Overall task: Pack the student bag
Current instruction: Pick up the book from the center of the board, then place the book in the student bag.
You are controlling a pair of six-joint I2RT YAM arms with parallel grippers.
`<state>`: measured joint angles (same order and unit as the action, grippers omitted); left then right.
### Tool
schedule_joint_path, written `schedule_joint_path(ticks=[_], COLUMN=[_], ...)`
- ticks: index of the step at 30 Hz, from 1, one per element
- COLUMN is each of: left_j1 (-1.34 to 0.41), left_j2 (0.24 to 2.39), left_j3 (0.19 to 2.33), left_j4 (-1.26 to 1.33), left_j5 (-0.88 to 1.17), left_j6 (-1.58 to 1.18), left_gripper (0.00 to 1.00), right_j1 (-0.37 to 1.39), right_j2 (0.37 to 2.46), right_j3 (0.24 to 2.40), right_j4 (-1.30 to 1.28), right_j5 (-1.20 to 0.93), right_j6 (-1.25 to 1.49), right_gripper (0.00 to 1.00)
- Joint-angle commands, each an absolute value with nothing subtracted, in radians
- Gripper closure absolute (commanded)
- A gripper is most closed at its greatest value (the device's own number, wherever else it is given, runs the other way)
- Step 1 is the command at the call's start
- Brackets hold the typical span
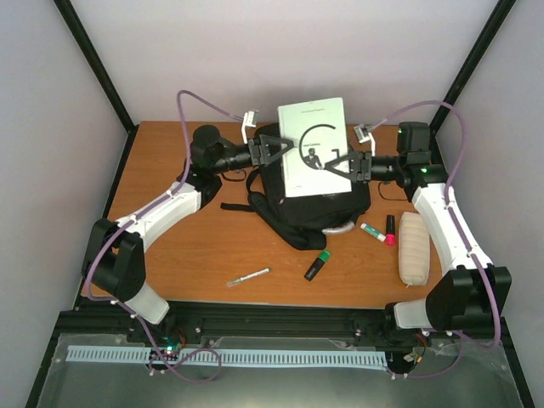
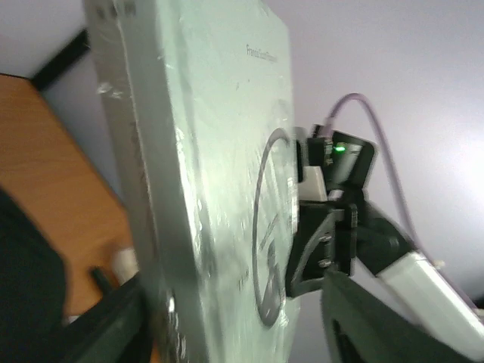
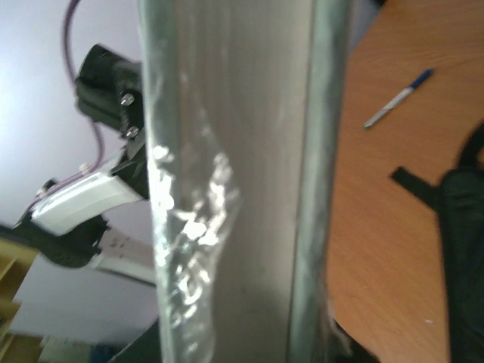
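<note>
book (image 1: 312,140) poised above the backpack (image 1: 297,217), on the table (image 1: 170,246) toward its far edge, not yet inside. right gripper (image 1: 341,163) clamps its edge; left gripper (image 1: 279,151): hold cannot be told. pen (image 1: 248,277), highlighter (image 1: 317,266), pouch (image 1: 414,246) lie unpacked.

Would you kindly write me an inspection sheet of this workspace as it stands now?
Surface: wooden table, no spills seen.
Job's things: black backpack lies mid-table; white book held above it.
Clutter: pen, green highlighter, marker, small red item and cream pouch lie on the table, near and right of the backpack.
Hands: right hand clamped on the book's right edge; left hand at its left edge, fingers apart, seemingly loose.
Cables: purple cable loops along each arm; no snag seen.
Surroundings: pale walls, black frame posts; wooden shelves seen beyond.
</note>
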<state>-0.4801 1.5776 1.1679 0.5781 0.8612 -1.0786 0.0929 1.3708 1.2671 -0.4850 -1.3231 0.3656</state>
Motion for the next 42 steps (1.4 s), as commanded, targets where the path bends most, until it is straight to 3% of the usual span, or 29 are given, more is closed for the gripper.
schedule_joint_path(ticks=[1, 7, 11, 20, 28, 36, 42], left_j1=[-0.488, -0.493, -0.55, -0.754, -0.824, -0.862, -0.861], left_j2=[1.596, 1.69, 1.762, 1.971, 2.105, 2.19, 2.217], left_j3=[1.279, 1.404, 1.476, 1.731, 1.843, 1.87, 1.876], left_j4=[0.219, -0.192, -0.362, -0.677, -0.786, -0.793, -0.76], left_j5=[0.756, 0.651, 0.535, 0.324, 0.381, 0.172, 0.18], left_j6=[-0.821, -0.539, -0.366, 0.002, 0.136, 0.197, 0.199], left_gripper=[0.36, 0.33, 0.34, 0.35, 0.34, 0.33, 0.42], right_j1=[-0.054, -0.262, -0.377, -0.455, -0.464, -0.475, -0.478], right_j2=[1.346, 1.31, 1.273, 1.179, 1.126, 1.136, 1.149], right_j3=[1.233, 1.122, 1.005, 0.919, 0.883, 0.877, 0.878], right_j4=[-0.545, -0.62, -0.567, -0.54, -0.52, -0.528, -0.527], right_j5=[-1.212, -1.09, -1.01, -0.904, -0.895, -0.918, -0.927], right_j6=[0.253, -0.013, -0.045, -0.096, -0.099, -0.101, -0.102], right_gripper=[0.97, 0.97, 0.97, 0.97, 0.97, 0.97, 0.97])
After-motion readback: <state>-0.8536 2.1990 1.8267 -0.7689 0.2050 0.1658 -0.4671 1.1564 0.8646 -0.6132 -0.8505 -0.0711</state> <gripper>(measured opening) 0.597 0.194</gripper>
